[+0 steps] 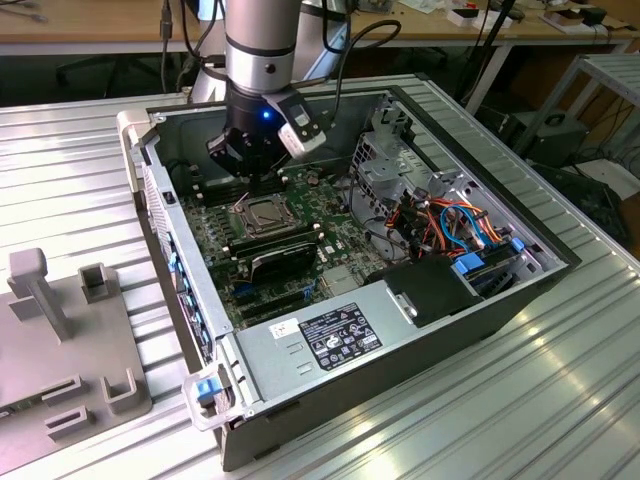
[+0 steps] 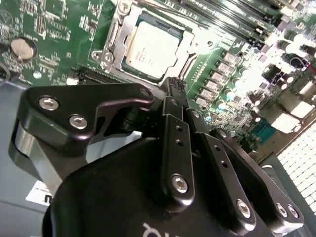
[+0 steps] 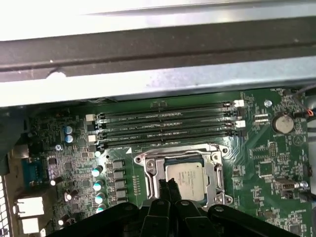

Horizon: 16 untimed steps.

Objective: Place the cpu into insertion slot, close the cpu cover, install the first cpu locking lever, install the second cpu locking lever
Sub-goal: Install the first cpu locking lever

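Exterior view, arm: the silver robot arm (image 1: 260, 50) reaches down into the open grey metal computer case (image 1: 420, 340), its black two-finger gripper (image 1: 260, 186) hanging just over the green motherboard (image 1: 215, 245).
Exterior view, socket: the small square metal-rimmed insertion slot (image 1: 262, 213) sits towards the board's far edge, directly beneath the gripper.
Second wrist view, gripper: the gripper (image 2: 174, 82) has its fingers pressed together with nothing between them, the tips at the socket's edge.
Second wrist view, chip: the flat square silvery-grey cpu (image 2: 150, 49) lies seated in the insertion slot, and the thin silver frame-shaped cpu cover (image 2: 112, 34) is folded down flat around it.
First wrist view, chip: the cpu (image 3: 185, 178) shows through the cut-out of the cpu cover (image 3: 148, 165).
First wrist view, surroundings: four long black memory slots (image 3: 163, 126) run along the socket's far side.
First wrist view, gripper: the clenched gripper (image 3: 167, 185) meets the socket's edge just beside the cpu.
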Each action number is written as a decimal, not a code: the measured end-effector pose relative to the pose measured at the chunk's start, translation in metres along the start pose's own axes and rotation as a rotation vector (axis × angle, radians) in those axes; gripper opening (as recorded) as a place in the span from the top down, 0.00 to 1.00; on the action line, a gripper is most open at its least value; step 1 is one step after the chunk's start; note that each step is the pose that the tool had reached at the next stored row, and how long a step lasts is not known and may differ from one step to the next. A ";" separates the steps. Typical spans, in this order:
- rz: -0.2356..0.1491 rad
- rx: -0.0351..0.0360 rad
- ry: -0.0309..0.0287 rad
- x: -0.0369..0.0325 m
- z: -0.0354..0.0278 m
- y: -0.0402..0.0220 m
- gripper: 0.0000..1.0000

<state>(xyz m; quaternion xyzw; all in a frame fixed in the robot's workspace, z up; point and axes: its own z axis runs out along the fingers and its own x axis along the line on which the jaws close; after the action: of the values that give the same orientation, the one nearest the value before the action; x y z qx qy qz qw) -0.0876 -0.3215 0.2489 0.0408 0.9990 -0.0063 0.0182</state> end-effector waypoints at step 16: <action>-0.111 -0.0046 -0.0014 0.0010 0.0029 0.0098 0.89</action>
<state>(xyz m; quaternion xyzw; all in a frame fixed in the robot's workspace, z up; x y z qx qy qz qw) -0.0876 -0.3117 0.2459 -0.0149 0.9997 -0.0050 0.0186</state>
